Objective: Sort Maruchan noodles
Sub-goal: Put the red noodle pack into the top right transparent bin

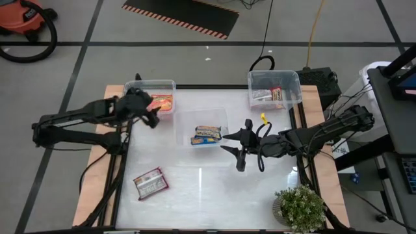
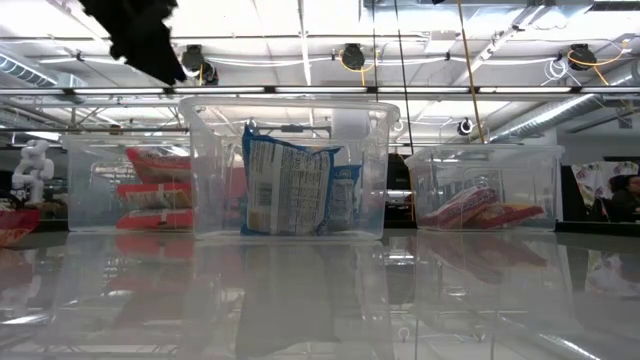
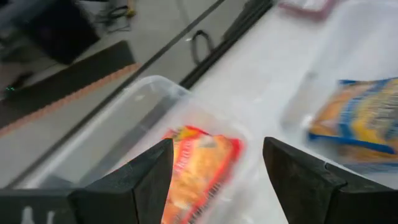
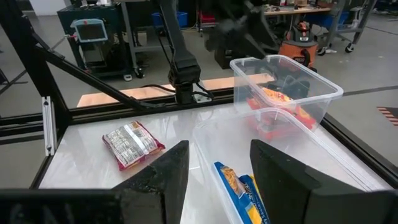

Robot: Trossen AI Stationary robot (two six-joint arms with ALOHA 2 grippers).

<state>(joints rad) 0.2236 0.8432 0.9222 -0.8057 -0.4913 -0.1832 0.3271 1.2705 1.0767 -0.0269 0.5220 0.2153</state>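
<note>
Left gripper fingers spread wide and empty, hovering over the left bin where an orange-yellow packet lies; right gripper fingers parted, holding nothing, just beside the middle bin containing blue-yellow packets. Red-pink packet lies loose on the table near its front left; right bin holds more packets.

This was a robotics lab or workshop. The white table stood on a grey concrete floor with a black-and-orange hazard mat beyond it and an orange shop vacuum farther off to one side. Behind the table stood equipment racks and workbenches, under ceiling rails carrying lamps.
</note>
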